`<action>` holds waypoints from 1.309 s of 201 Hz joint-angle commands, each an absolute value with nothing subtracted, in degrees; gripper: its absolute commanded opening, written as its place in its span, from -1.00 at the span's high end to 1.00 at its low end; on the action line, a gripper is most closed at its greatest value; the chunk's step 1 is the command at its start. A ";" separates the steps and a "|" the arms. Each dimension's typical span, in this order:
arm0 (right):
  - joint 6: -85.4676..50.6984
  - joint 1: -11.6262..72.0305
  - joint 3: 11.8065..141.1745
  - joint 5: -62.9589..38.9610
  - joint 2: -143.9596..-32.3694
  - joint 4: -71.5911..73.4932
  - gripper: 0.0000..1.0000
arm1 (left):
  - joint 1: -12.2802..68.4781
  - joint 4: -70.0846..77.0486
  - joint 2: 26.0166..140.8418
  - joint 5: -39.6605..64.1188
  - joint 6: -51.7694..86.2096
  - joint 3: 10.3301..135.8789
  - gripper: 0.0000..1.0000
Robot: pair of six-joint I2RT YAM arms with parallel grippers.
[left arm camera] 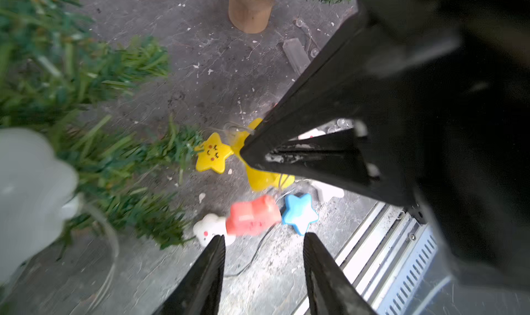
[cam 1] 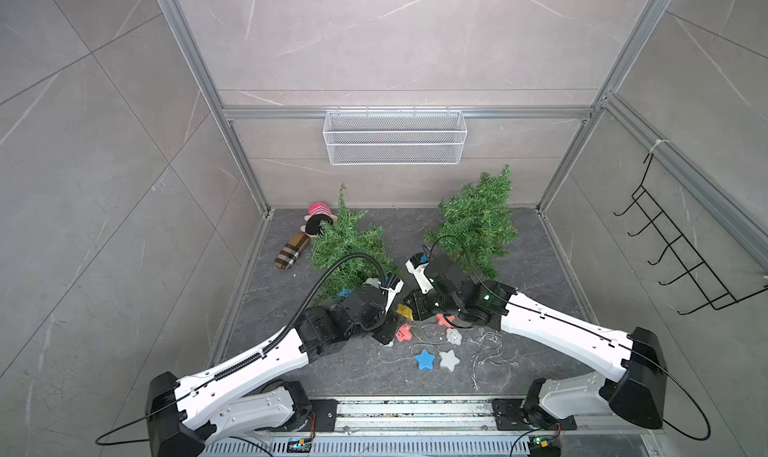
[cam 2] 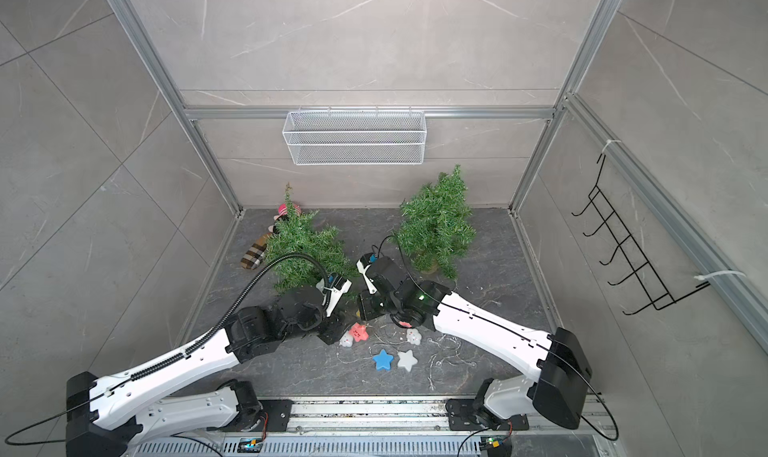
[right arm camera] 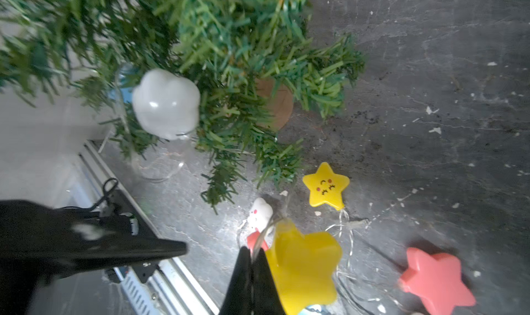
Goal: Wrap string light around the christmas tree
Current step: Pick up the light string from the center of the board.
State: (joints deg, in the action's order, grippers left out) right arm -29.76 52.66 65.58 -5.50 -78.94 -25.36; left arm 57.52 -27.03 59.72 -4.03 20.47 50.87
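Right gripper (right arm camera: pixel 252 253) jaws fully closed, pinching string light (right arm camera: pixel 268 227) wire beside yellow star (right arm camera: pixel 304 267). Left gripper (left arm camera: pixel 263 237) jaws partly open, empty, near christmas tree (left arm camera: pixel 86 98).

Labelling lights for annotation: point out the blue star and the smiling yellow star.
blue star (cam 1: pixel 424 359), in a top view, its centre.
smiling yellow star (right arm camera: pixel 326 186), right wrist view, its face.

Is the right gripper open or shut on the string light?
Shut on the string light. Right wrist view: fingers of the right gripper meet, pinching the thin wire beside the plain yellow star.
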 commanded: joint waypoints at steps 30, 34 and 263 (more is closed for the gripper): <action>-34.19 52.45 67.63 -9.49 -77.99 -22.55 1.00 | 57.57 -13.64 62.29 -1.67 20.56 47.11 0.05; -34.27 52.46 67.79 -9.49 -77.81 -22.68 1.00 | 57.63 -12.79 62.44 -1.60 20.96 46.60 0.05; -27.07 42.44 59.86 -17.18 -66.65 -28.45 0.02 | 56.47 -19.00 70.56 -3.43 22.63 60.54 1.00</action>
State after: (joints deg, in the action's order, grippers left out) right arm -30.65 45.41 63.81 -16.51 -71.20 -23.83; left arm 56.90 -16.40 69.60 -2.90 24.47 54.17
